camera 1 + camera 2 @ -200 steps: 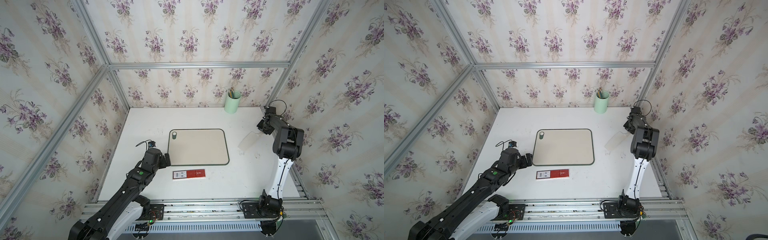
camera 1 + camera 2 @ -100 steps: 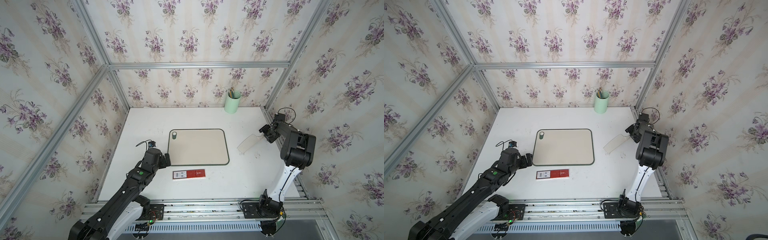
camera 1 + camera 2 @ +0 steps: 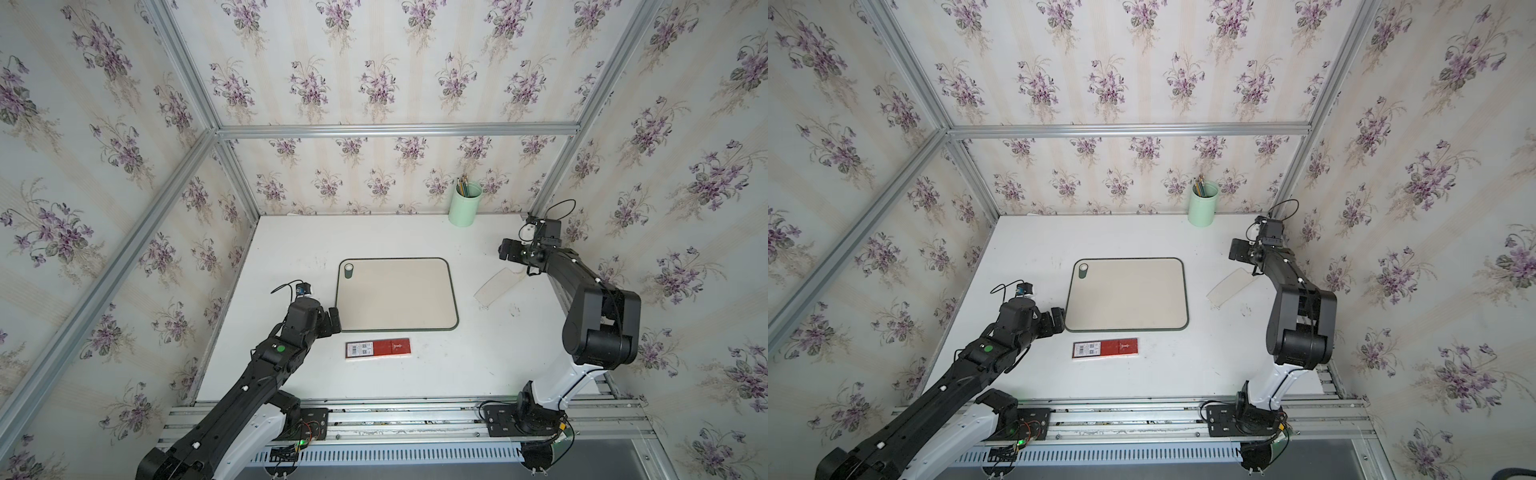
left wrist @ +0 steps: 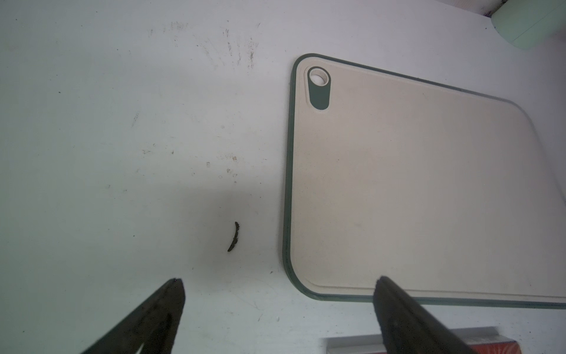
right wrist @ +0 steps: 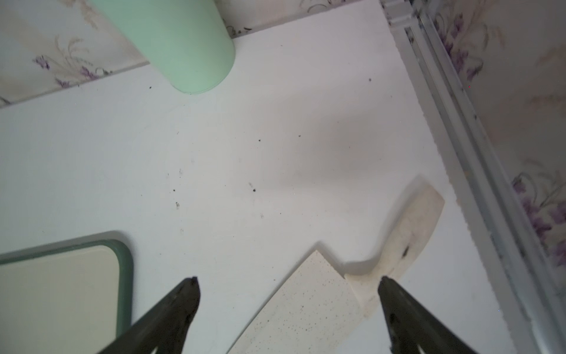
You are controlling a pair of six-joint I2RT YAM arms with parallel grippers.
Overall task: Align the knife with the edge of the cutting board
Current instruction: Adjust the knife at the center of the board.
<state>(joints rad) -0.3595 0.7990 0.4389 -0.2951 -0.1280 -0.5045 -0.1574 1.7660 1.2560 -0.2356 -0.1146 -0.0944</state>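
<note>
Just below the wide-spread right hand (image 5: 288, 280), the knife (image 5: 321, 300), ungripped.

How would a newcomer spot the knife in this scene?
Start at the central beige cutting board, then look to its side nearer the right arm. The knife lies flat there, apart from the board and skewed to its edge: a pale, broad-bladed cleaver, nearly table-coloured, unlike the red box or green cup.

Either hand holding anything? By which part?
Nothing is held. The right hand is open over the knife, not gripping it; the left hand is open and empty beside the board.
</note>
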